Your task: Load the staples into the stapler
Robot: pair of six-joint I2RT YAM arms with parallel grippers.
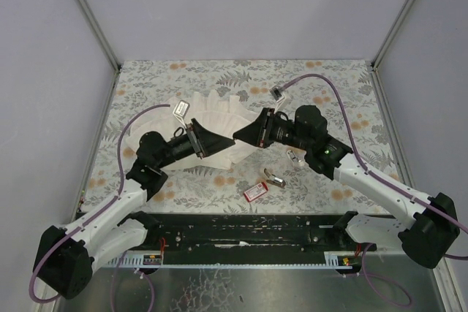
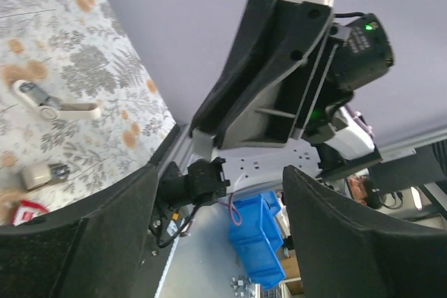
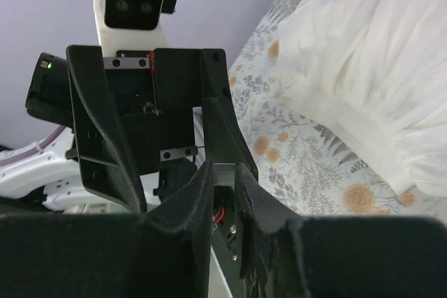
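Red box (image 1: pixel 255 191), long axis lower-left to upper-right

Robotics lab cell, lilac walls (image 1: pixel 256 5), aluminium corner posts (image 1: pixel 90 16), floral-covered table (image 1: pixel 344 93), blue parts bin (image 2: pixel 255 242) beyond

Left arm (image 1: pixel 110 218) and right arm (image 1: pixel 374 184): white links, chunky black joints, a purple cable (image 1: pixel 120 158) each. Left gripper (image 2: pixel 220 186) and right gripper (image 3: pixel 220 172) are matte black wedges.
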